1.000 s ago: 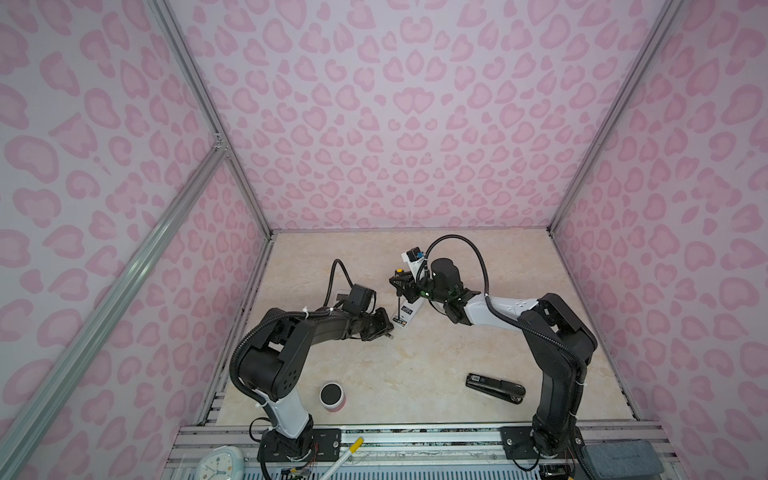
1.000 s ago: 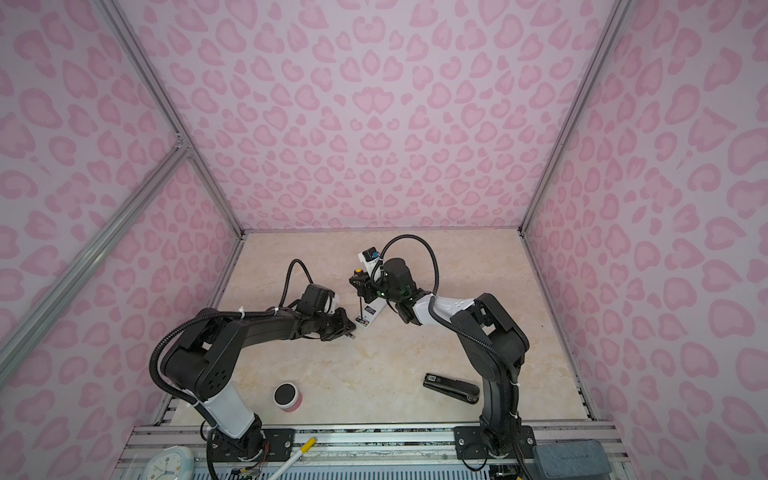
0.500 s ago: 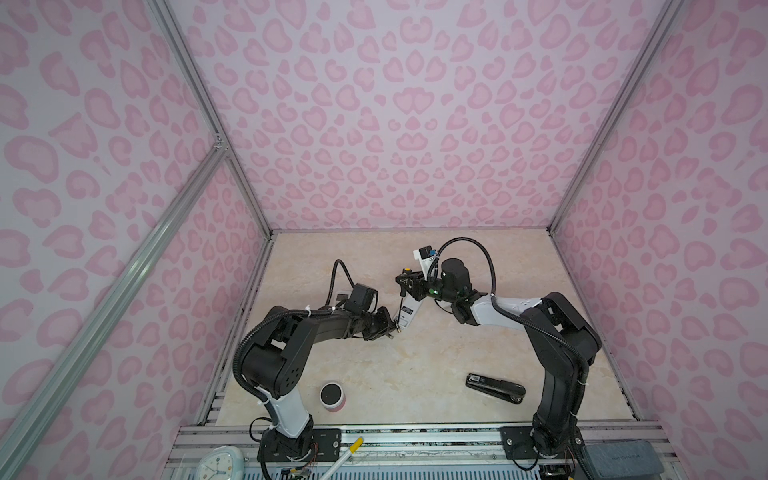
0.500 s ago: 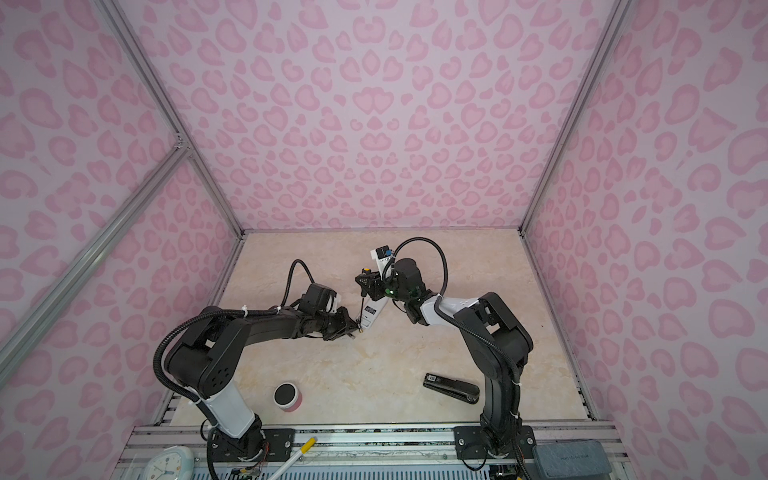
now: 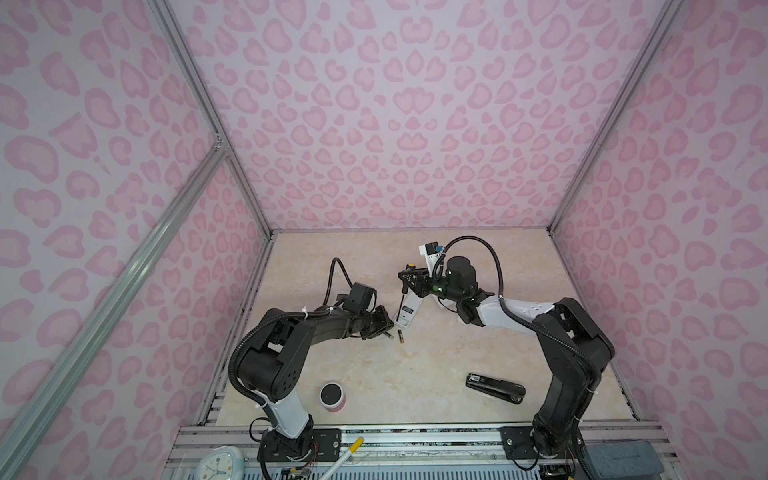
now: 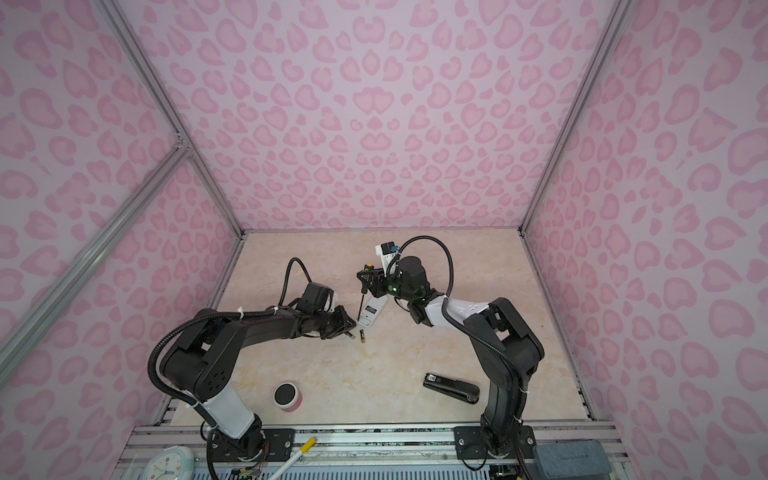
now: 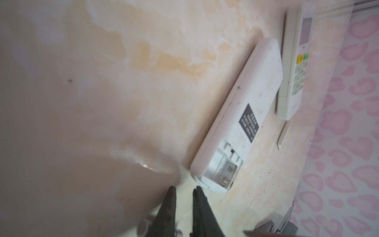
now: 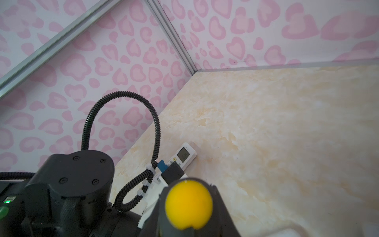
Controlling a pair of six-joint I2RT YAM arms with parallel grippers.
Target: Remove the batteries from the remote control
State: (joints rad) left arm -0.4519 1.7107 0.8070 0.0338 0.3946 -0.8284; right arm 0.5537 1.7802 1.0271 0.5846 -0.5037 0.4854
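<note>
The left arm [image 5: 316,328] lies low, reaching right toward the middle, its left gripper [image 5: 388,328] with fingers [image 7: 171,197] slightly parted on nothing, while the right arm [image 5: 523,309] reaches left, its right gripper [image 5: 409,276] raised and clamped on a screwdriver [image 5: 402,299] held tip-down.

Remote control [image 5: 407,309] – white, slim, long. It lies flat on the table [image 5: 415,374] near the middle, button side down, with its back and a dark printed label facing up. The battery compartment at its near end is uncovered; the left wrist view [image 7: 222,172] shows bare metal contacts inside.

Battery [image 5: 400,336] – a short dark cylinder with a gold band. It lies flat on the table just beside the remote control's open end, not touching it, in both top views [image 6: 362,336].
</note>
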